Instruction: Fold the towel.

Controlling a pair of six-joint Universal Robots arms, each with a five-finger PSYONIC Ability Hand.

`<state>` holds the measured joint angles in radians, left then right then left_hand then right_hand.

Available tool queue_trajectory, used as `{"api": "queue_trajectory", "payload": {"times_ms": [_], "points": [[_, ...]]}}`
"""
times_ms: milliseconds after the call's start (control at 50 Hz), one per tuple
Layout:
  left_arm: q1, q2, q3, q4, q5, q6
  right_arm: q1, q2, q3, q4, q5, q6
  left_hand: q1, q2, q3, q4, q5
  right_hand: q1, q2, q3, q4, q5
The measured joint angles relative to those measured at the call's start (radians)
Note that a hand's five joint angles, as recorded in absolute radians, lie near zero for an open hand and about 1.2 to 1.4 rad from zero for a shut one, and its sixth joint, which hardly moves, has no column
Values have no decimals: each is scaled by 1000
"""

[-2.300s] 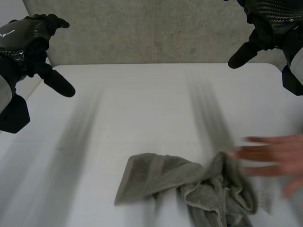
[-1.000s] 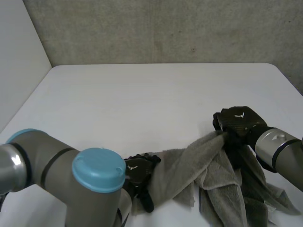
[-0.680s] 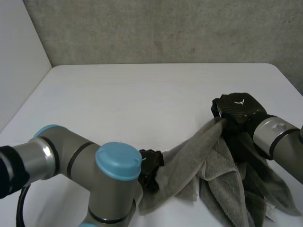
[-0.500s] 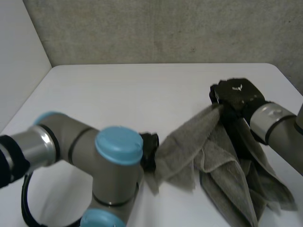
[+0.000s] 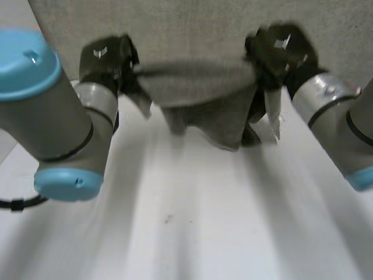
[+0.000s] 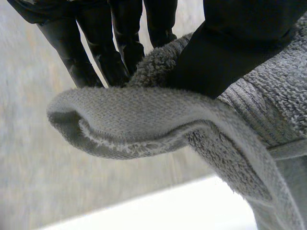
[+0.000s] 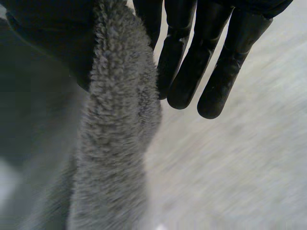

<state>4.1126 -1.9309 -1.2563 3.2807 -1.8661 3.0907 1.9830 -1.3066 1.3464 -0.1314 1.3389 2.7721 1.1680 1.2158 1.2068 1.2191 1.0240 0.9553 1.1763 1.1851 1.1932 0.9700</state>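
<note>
Two black hands pinch the grey terry towel [image 5: 198,96] aloft, left hand [image 5: 108,58] at ten o'clock, right hand [image 5: 277,49] at two, seemingly to spread it above the white table [image 5: 192,221].

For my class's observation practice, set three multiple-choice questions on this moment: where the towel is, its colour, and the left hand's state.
1. Where is the towel? A. Lying flat. B. Held above the table by the left hand and right hand. C. Over one arm.
2. Its colour? A. Grey. B. Red. C. White.
3. The left hand is: A. open, touching nothing; B. shut on the towel; C. curled, empty.
Answers: 1 B, it sags between both hands. 2 A, grey in every view. 3 B, thumb and fingers pinch its edge.
</note>
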Motion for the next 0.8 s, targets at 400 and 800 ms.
{"api": "queue_trajectory", "payload": {"times_ms": [400, 800], "points": [[222, -169, -169, -45, 19, 206, 79, 289, -11, 292, -107, -60, 10, 1, 3, 0, 0, -621, -802, -814, -827, -778], [299, -214, -158, -47, 25, 207, -216, 178, 194, 211, -127, -185, -669, -717, -708, -703, -683, -554, -708, -711, -716, -685]]}}
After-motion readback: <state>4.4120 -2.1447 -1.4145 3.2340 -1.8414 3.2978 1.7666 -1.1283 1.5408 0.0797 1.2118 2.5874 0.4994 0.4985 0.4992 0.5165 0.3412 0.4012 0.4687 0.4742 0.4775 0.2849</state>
